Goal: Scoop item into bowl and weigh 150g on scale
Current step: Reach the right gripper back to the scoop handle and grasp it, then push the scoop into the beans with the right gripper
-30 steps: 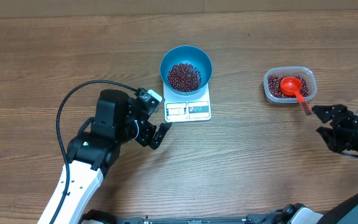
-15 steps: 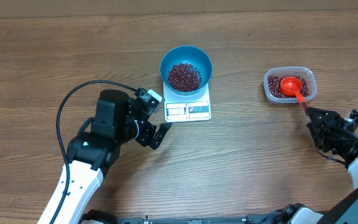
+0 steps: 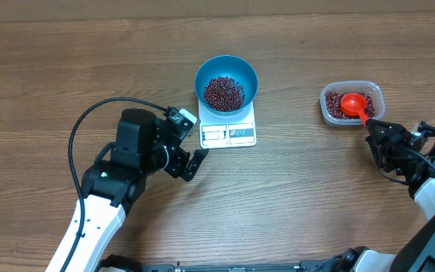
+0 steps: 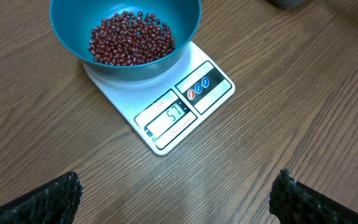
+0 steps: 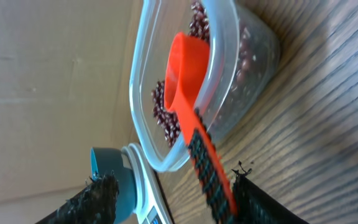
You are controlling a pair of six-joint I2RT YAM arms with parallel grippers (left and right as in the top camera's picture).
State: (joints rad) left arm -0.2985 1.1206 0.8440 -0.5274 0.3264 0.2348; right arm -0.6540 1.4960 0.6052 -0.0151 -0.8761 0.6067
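Beans [image 3: 224, 92] sit heaped in the blue bowl [image 3: 201, 75] on the scale [image 3: 228, 134], upper centre. Left gripper [image 3: 193, 142], left of the scale: jaws wide apart, holding nothing. Right gripper [image 3: 374, 140], right edge: jaws apart, astride the orange scoop [image 5: 185, 81] handle, not clamped. The scoop head lies in the clear container [image 3: 323, 98].

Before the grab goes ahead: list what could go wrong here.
The scoop handle lies off-centre in the open right pincer, close to one finger; closing may twist it and tip the clear container, spilling beans. The open left pincer sits near the scale; a bump could disturb the weighing.
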